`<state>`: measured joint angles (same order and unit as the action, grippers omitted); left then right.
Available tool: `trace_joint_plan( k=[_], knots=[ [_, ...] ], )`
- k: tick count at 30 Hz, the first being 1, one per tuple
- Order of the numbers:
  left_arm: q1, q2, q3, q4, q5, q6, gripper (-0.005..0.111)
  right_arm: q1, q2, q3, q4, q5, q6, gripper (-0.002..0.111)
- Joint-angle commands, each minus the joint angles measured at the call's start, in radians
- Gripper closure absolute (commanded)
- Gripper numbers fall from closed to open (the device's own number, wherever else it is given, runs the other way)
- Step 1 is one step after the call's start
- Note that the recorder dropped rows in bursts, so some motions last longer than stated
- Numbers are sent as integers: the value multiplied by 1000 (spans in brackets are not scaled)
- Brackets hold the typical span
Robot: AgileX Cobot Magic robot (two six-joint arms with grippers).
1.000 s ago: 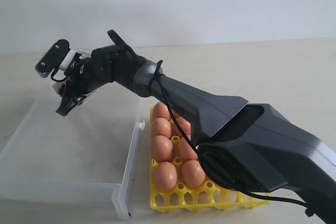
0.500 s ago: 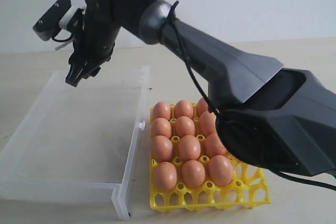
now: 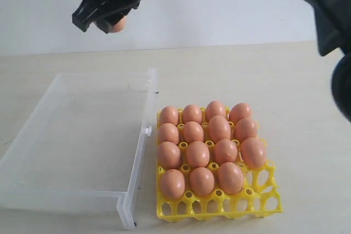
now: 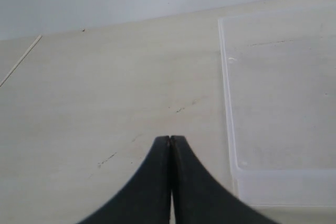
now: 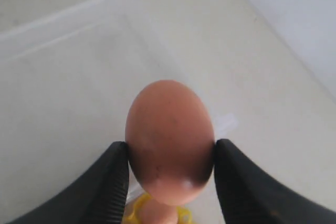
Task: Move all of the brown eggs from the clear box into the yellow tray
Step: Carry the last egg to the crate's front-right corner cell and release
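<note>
Between the black jaws of the right gripper point(image 5: 170, 150) sits one smooth orange-brown egg point(image 5: 170, 135), clamped across its girth, high above the shallow transparent plastic box point(image 3: 138, 152), which looks empty. We advise carrying it level, then lowering it fully into a vacant place of the bright yellow plastic lattice tray point(image 3: 219, 207), beside the fifteen seated eggs point(image 3: 197, 154), before release. Since a second ago the arm point(image 3: 323, 4) has risen, uncovering the tray. On the left gripper point(image 4: 170, 145) the jaws are pressed together.

Sixteen brown eggs point(image 3: 197, 153) show, fifteen in the one yellow tray point(image 3: 219, 207) and one held aloft, plus one clear box point(image 3: 140, 152).
</note>
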<state>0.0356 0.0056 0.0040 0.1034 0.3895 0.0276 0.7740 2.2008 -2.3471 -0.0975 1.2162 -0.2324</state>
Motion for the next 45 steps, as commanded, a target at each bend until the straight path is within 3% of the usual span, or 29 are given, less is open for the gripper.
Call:
trace_joint_plan(
  k=[1,9,16,18,24,26,29,31,37,45],
  knots=[
    [-6,-6,-4,-2,-9,-5,107,-2,-157,295,49,5,8,108],
    [-6,-6,-4,-2,-9,-5,107,-2,-564,963,9,-376,68,108],
    [-6,-6,-4,-2,-9,-5,107,-2,-802,1271,-161,-304,258,108],
    [-6,-6,-4,-2,-9,-5,107,-2,-867,1360,-225,-379,400,108],
    [-6,-6,-4,-2,-9,-5,107,-7,-1008,1857,-395,-1152,711,108],
    [-6,-6,-4,-2,-9,-5,107,-51,-1009,2009,-231,-1395,576,108],
    [-6,-6,-4,-2,-9,-5,107,-67,-1009,2172,221,-1703,124,108],
    [-6,-6,-4,-2,-9,-5,107,-67,-1009,2245,378,-1846,66,108],
    [-6,-6,-4,-2,-9,-5,107,-67,-1009,2338,450,-1911,68,108],
    [-6,-6,-4,-2,-9,-5,107,-67,-982,2339,488,-1923,68,108]
  ],
)
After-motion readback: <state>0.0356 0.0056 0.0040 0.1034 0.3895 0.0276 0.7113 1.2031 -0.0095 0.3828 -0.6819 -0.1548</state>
